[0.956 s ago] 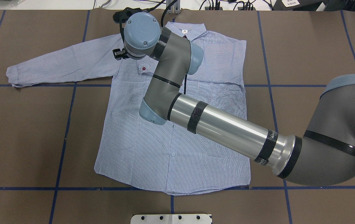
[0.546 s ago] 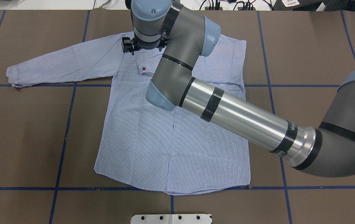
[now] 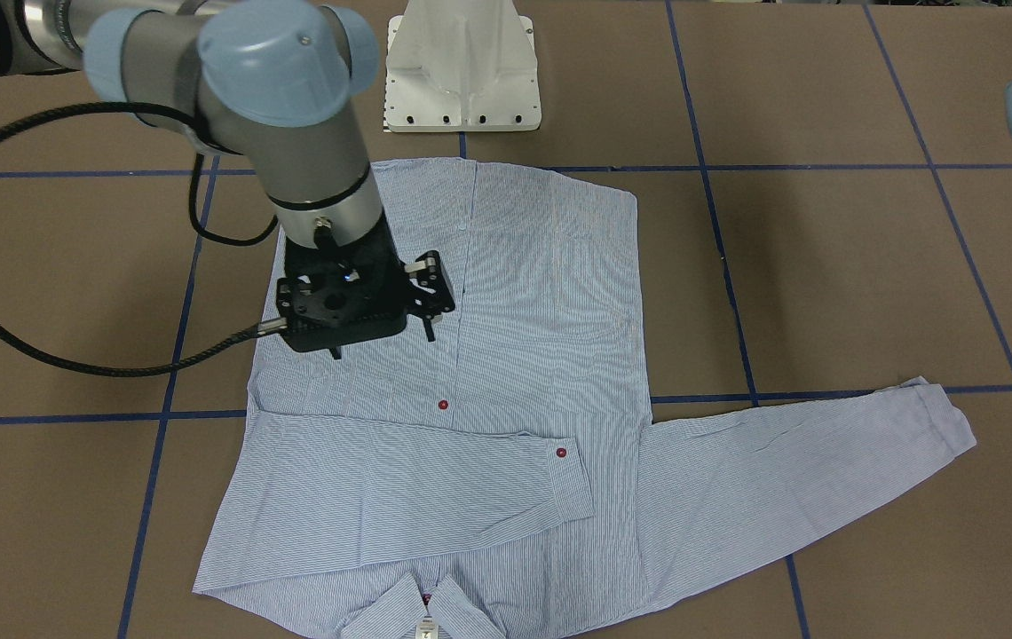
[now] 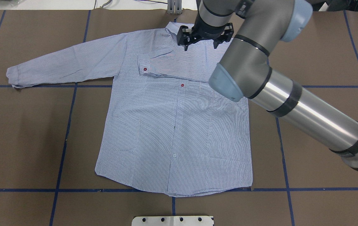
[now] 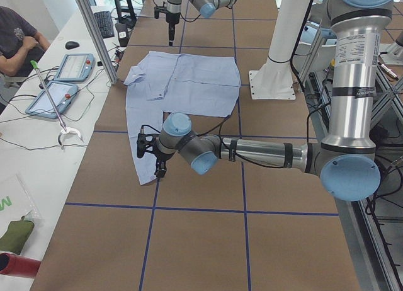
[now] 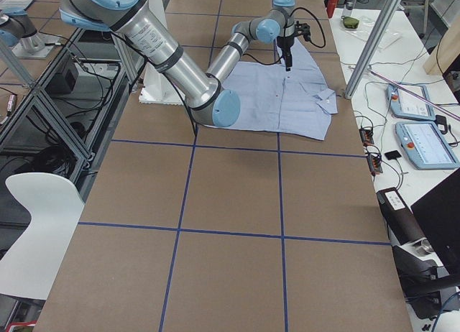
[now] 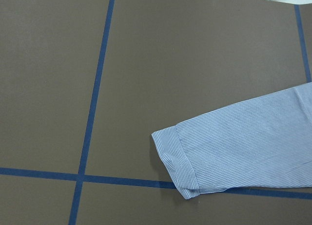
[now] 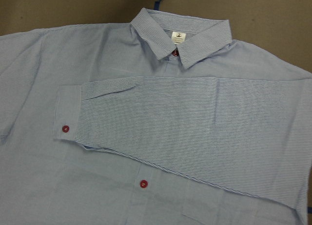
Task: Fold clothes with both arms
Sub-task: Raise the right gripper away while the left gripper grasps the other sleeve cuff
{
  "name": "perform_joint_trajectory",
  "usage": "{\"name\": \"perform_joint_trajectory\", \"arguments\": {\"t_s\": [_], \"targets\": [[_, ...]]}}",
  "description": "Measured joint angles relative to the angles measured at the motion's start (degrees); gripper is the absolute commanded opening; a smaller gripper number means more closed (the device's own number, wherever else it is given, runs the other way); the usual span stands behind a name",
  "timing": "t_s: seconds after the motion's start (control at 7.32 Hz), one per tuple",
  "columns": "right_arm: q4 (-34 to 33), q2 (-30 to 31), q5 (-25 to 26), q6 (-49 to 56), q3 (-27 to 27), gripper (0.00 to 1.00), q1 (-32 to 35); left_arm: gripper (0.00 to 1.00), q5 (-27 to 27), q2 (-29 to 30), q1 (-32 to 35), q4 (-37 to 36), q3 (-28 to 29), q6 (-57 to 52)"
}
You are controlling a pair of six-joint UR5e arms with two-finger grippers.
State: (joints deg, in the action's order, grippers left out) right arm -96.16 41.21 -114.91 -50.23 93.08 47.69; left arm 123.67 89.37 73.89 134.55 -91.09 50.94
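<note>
The striped shirt [image 4: 172,131] lies flat and face up on the brown table, collar [image 8: 180,37] at the far side. One sleeve [image 8: 195,118] is folded across the chest, its red-buttoned cuff [image 4: 144,67] resting there. The other sleeve [image 4: 66,64] stretches out sideways, ending in a cuff [image 7: 175,161]. My right gripper [image 4: 201,44] hovers above the shirt near the collar, open and holding nothing; the front view shows its gripper [image 3: 382,344] spread over the cloth. My left gripper [image 5: 150,159] hangs over the outstretched cuff; whether it is open or shut cannot be told.
The white pedestal base [image 4: 172,220] stands at the near table edge. Blue tape lines [image 4: 69,110] grid the brown surface. Beyond the table's far edge a side bench carries tablets [image 5: 60,96] and cables, and a person [image 5: 16,36] sits there.
My right gripper has swung to the right along the shirt's collar side. The folded sleeve stays lying on the chest, now uncovered.
</note>
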Motion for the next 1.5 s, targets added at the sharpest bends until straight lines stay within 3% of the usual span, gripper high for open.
{"name": "perform_joint_trajectory", "arguments": {"t_s": [0.27, 0.68, 0.96, 1.37, 1.5], "targets": [[-5.1, 8.2, -3.0, 6.4, 9.9, 1.0, 4.2, 0.99, -5.4, 0.5, -4.0, 5.9, 3.9, 6.5], [-8.0, 19.0, -8.3, 16.8, 18.8, 1.0, 10.7, 0.99, -9.0, 3.2, -5.7, 7.5, 9.1, 7.6], [-8.3, 22.7, -9.4, 20.2, 21.1, 1.0, 12.3, 0.99, -9.5, 5.3, -6.2, 9.4, 12.9, 7.7], [-8.3, 23.2, -9.5, 20.7, 21.4, 1.0, 12.5, 0.99, -10.3, 7.7, -9.6, 11.2, 16.2, 10.2], [-8.3, 23.2, -9.4, 20.7, 21.3, 1.0, 12.5, 0.94, -11.3, 7.9, -10.9, 11.4, 16.4, 11.4]]}}
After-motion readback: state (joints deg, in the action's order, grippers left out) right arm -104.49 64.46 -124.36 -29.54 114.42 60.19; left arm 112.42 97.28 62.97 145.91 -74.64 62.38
